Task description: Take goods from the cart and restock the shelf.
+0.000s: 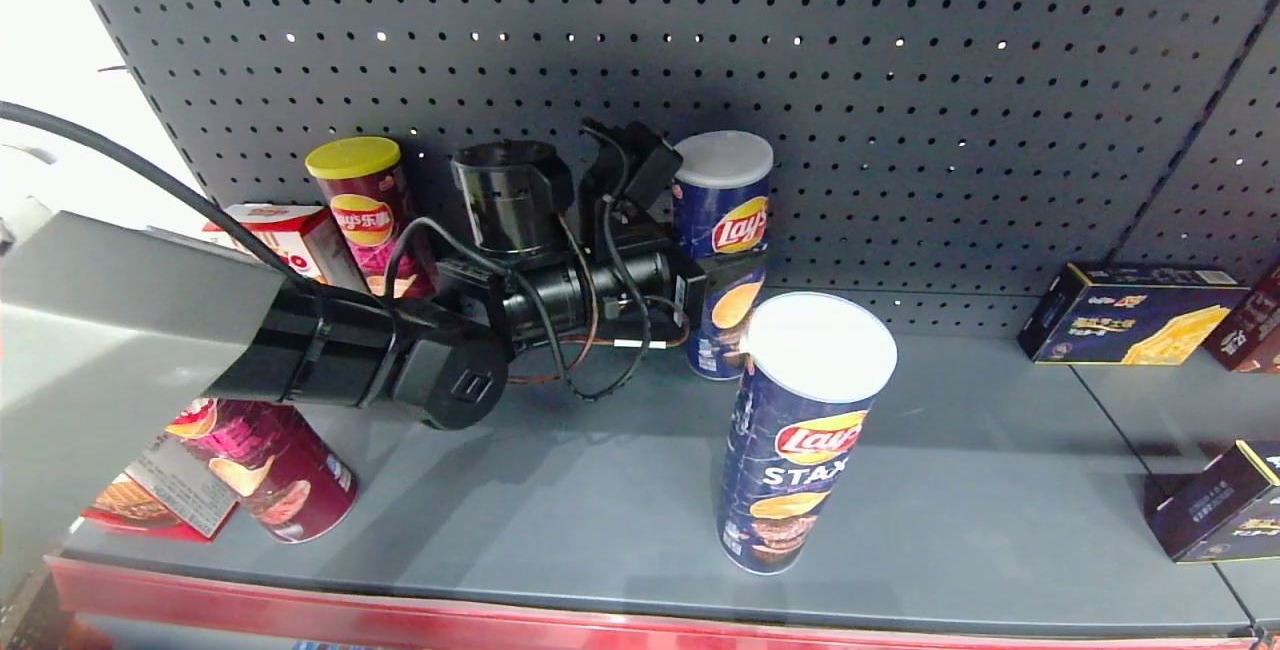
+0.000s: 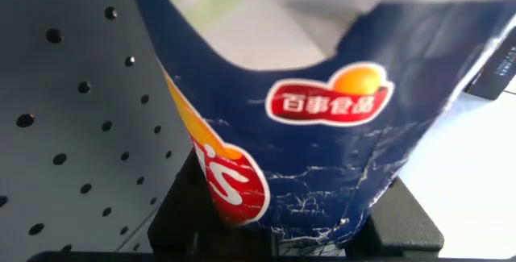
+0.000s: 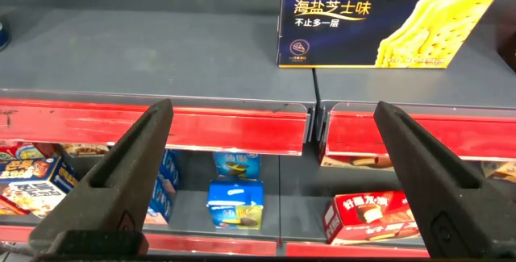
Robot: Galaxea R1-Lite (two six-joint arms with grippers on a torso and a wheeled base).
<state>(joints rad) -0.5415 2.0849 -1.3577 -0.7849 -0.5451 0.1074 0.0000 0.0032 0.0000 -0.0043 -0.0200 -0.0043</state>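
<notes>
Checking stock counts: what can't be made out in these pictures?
- Rear blue chip can: left wrist view, lid beyond the frame edge.
- Front-left maroon can: head view, one end behind the left arm.
- Red box: head view, lower part behind that arm.
- Front-right dark blue box: head view, cut by edge.

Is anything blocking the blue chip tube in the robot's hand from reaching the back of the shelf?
Nothing visible does. The left hand grips the tall blue white-lidded chip tube upright, already close beside the grey perforated back panel.
</notes>
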